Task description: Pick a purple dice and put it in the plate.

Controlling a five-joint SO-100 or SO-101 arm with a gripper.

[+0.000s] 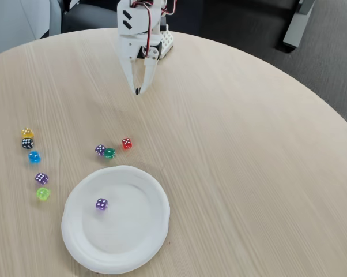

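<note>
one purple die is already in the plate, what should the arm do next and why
Probably swing the gripper toward the tiny translucent purple die beside the green die and open over it. The jaws look closed and empty, hanging above bare table, and one purple die already lies in the round white paper plate. That die appears the nearest purple one left.

Round wooden table, white plate, scattered dice (several colours)

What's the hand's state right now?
Hand: shut, tips together, holding nothing, hanging above the table.
</note>
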